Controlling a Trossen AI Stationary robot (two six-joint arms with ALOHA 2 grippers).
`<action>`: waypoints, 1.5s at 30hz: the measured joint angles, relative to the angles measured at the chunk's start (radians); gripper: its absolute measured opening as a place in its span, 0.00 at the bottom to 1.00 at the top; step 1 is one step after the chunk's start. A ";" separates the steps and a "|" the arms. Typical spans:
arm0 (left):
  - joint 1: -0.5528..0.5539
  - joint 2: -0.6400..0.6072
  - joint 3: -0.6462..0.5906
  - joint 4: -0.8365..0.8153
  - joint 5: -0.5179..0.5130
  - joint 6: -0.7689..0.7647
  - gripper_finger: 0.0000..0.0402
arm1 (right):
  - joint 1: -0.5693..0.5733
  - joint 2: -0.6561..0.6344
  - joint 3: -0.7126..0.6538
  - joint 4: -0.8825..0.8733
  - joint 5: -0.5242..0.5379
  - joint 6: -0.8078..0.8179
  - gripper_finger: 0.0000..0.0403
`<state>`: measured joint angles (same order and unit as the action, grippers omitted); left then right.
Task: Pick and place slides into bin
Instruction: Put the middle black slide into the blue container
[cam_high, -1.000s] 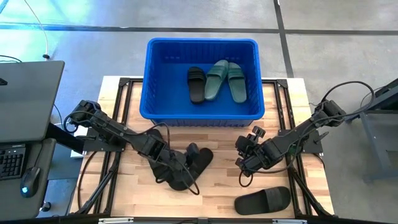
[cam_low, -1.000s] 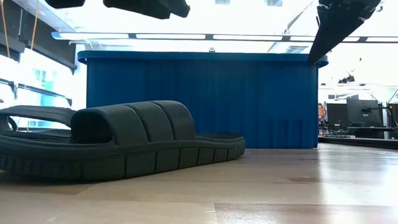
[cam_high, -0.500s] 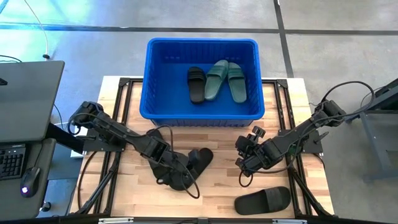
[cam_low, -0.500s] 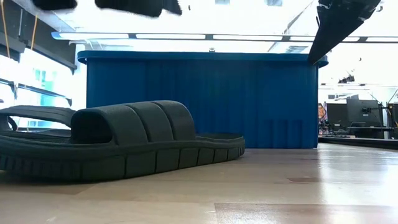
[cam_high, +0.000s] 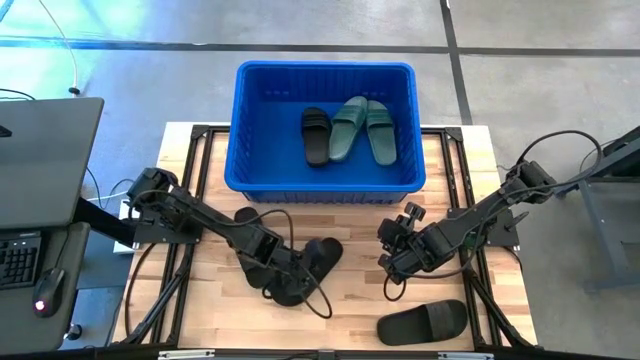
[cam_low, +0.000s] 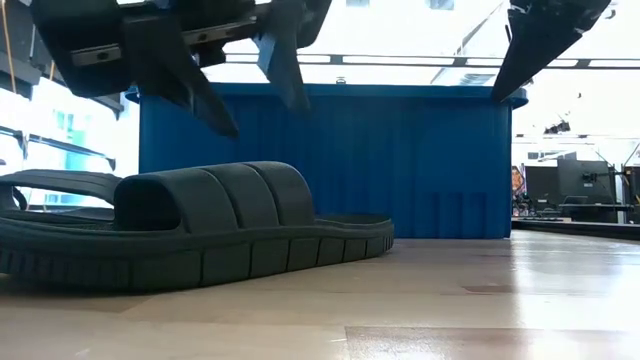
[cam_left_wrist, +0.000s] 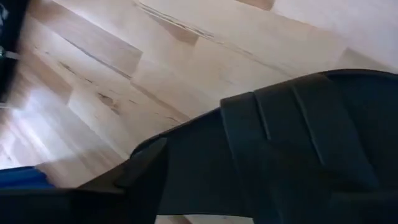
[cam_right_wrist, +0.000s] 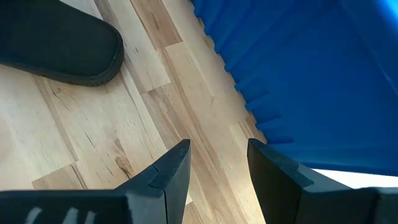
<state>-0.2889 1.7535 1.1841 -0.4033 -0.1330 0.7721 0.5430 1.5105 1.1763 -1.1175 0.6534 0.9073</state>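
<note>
Blue plastic, the bin (cam_high: 325, 125) sits at the far edge of the tabletop (cam_high: 355, 300) and I count three slides in it: one black slide (cam_high: 315, 134) and two green slides (cam_high: 362, 128). That leaves three black ones out, by my reckoning. My left gripper (cam_high: 285, 285) hangs low over a pair (cam_high: 300, 268) near the tabletop's middle, jaws spread and not pinching anything as far as I can tell. My right gripper (cam_right_wrist: 217, 168) waits near the bin's front wall, jaws apart and empty. A last black slide (cam_high: 423, 322) lies by the near edge, toward the right corner. About half done.
</note>
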 joint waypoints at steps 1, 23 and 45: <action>0.001 0.000 0.001 -0.015 0.006 -0.012 0.63 | 0.000 0.000 0.000 0.000 0.001 -0.001 0.37; 0.175 0.081 0.017 -0.097 0.406 -0.083 0.60 | 0.000 0.000 0.000 0.005 0.026 -0.027 0.37; 0.170 0.079 0.015 -0.210 0.696 -0.153 0.58 | 0.000 0.000 0.000 0.005 0.031 -0.037 0.37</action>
<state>-0.1188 1.8328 1.1992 -0.6128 0.5625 0.6190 0.5430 1.5101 1.1767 -1.1122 0.6846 0.8703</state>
